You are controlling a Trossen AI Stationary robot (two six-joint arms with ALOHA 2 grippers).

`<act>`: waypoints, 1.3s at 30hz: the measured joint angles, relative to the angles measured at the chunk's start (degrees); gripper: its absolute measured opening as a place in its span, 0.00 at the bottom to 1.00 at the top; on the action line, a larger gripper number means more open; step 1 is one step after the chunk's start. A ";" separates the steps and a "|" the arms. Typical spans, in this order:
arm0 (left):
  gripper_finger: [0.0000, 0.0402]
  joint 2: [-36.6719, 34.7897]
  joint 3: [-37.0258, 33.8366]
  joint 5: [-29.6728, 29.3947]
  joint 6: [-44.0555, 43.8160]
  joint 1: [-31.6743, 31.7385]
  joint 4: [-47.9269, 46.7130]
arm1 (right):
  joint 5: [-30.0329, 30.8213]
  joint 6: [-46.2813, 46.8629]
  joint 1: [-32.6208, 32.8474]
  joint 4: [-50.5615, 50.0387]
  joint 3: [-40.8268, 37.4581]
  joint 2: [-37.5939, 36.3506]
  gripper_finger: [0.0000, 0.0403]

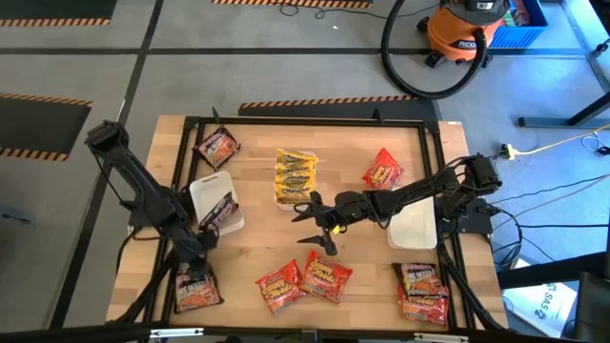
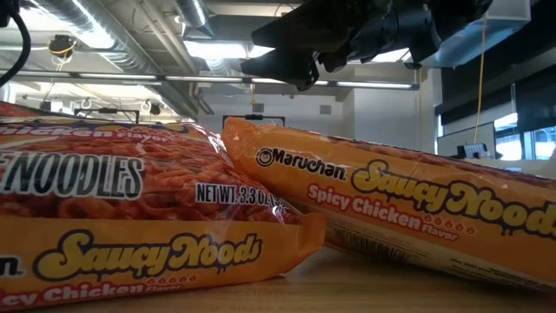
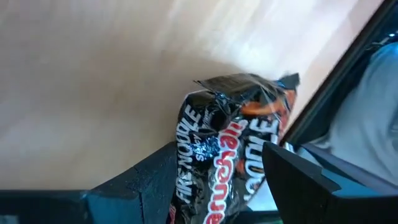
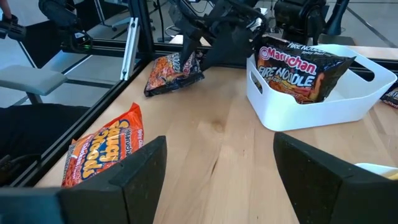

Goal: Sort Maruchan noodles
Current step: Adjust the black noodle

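Maruchan "Saucy Noods" packets (image 2: 391, 209) foremost

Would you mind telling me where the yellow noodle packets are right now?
In the high view, the yellow noodle packets sit stacked at the table's centre rear, just behind the right hand, with a red packet to their right.

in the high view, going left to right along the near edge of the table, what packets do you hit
Dark crinkly noodle packet under the left hand → pair of overlapping orange Saucy Noods packets → stack of dark and red packets at the right corner.
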 joint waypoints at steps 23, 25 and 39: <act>0.56 -9.61 24.81 -21.78 5.13 0.00 -30.50 | 0.00 0.00 0.00 0.04 0.00 0.00 0.67; 0.56 -9.32 28.28 -27.87 7.38 0.25 -34.43 | 0.00 0.00 0.00 0.04 0.00 0.00 0.67; 0.66 -9.35 31.84 -42.21 26.38 14.64 -41.73 | 0.00 0.00 0.00 0.04 0.00 0.00 0.67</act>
